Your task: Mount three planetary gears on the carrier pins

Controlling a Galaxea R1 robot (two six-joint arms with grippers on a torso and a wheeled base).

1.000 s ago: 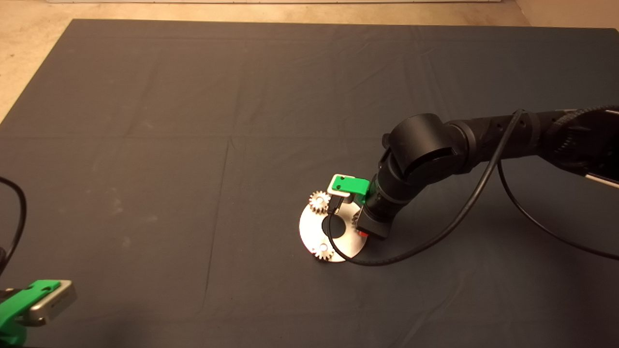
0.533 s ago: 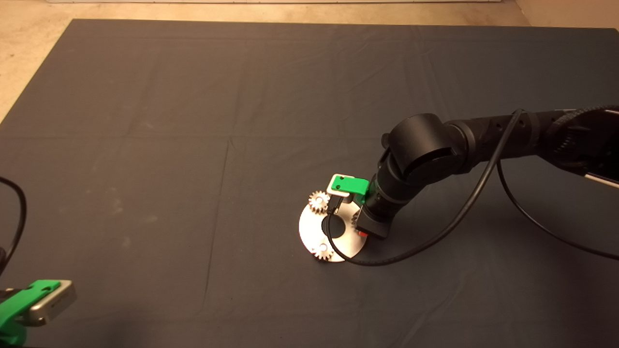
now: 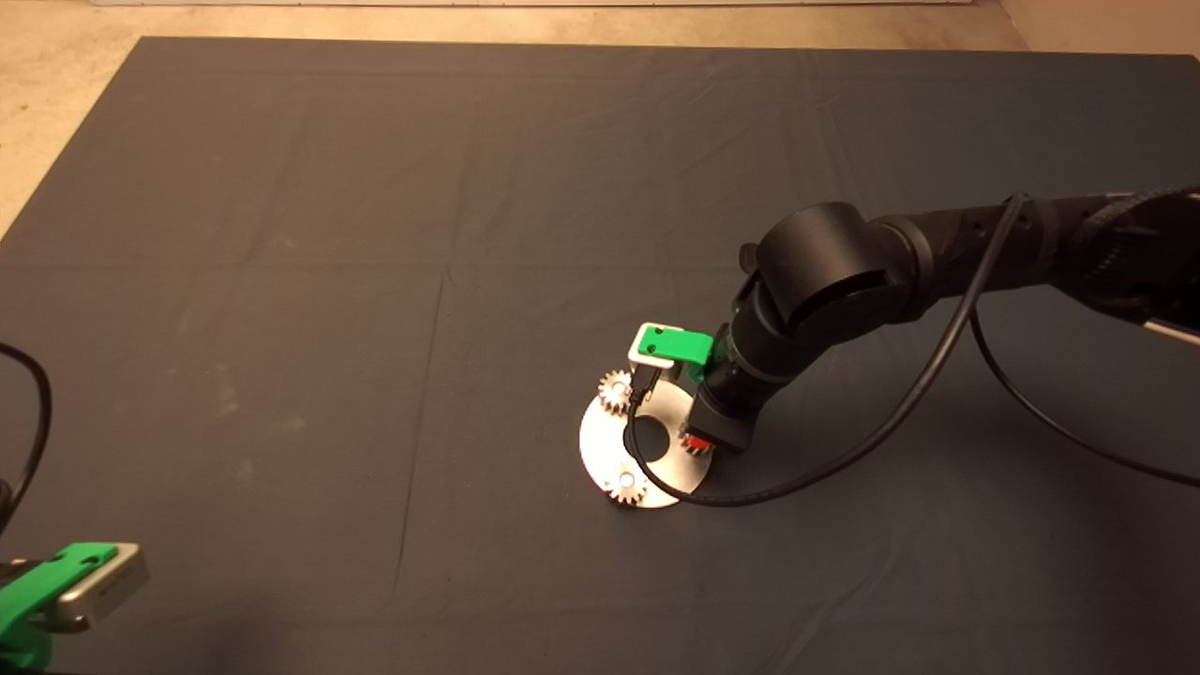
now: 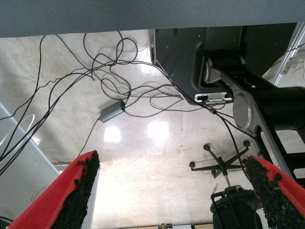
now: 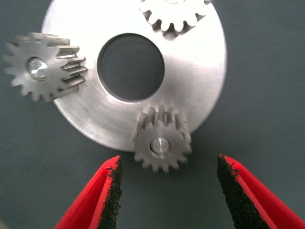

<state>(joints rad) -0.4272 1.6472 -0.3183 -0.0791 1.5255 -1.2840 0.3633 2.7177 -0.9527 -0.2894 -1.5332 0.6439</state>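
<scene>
While the left green gripper (image 3: 56, 600) waits spread at the mat's near-left edge, the right green gripper (image 5: 167, 195) hangs spread above the plate's right rim. All three small toothed metal gears (image 5: 162, 143) sit on silver pins (image 5: 158, 143) on the shiny round metal plate (image 5: 200, 62).

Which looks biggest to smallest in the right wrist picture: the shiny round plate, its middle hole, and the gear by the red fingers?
1. Round metal plate, clearly the largest.
2. and 3. Central hole and the gear on its pin between the open fingers look about alike; the gear stands nearer the camera, so no ranking.
</scene>
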